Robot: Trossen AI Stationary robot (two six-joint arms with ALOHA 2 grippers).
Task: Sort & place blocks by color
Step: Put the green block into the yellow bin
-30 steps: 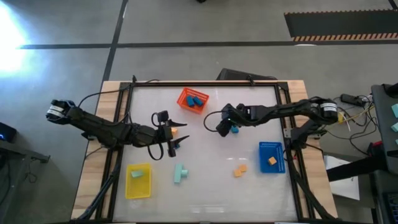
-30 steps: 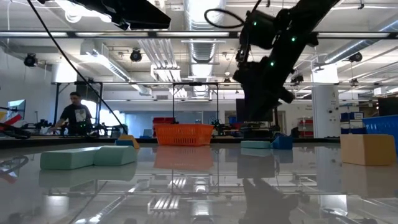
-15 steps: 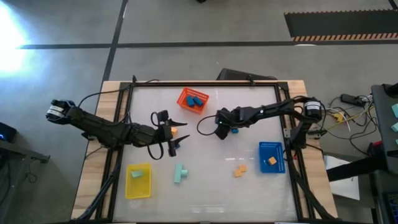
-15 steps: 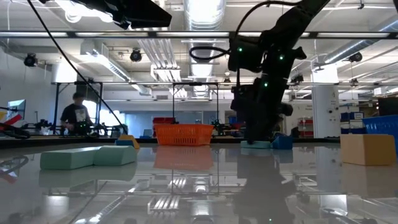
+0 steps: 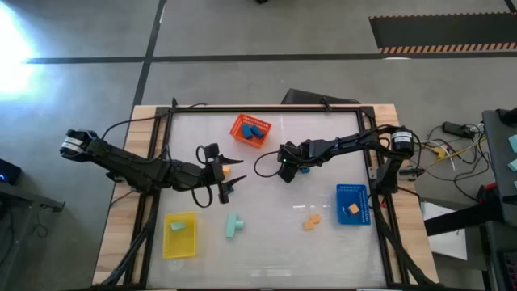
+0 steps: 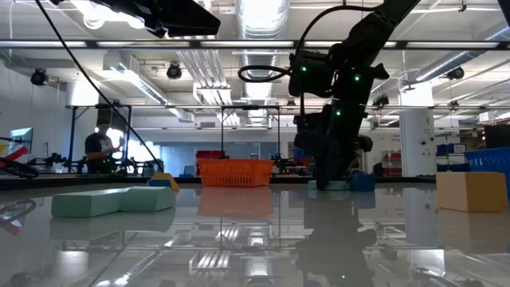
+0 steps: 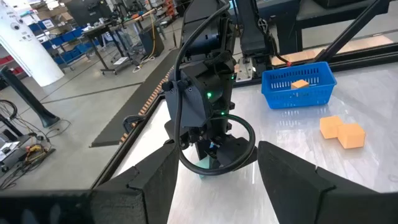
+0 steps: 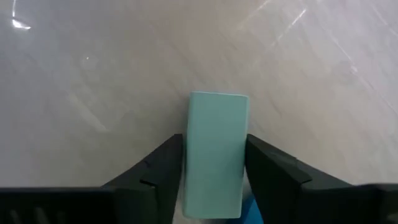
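- Right gripper down near table centre, a little toward the far edge, fingers straddling a mint bar; pads just beside its long sides, contact not certain, so grip cannot be told.
- Mint bar flat on the table, long axis running in line with the fingers, far end pointing away from the wrist.
- Blue block just beside that gripper, toward the right edge.
- Left gripper left of centre, jaws spread wide, holding nothing; small orange block right beside it.
- Mint L-shaped piece toward the near edge, left of centre, long arm pointing at the near edge.
- Two orange cubes touching, near the blue tray, toward the near right.
- Blue tray by the right edge, one orange block inside.
- Orange tray by the far edge, two blue blocks inside.
- Yellow tray at the near left corner, one mint block inside.
- Person in the room behind.
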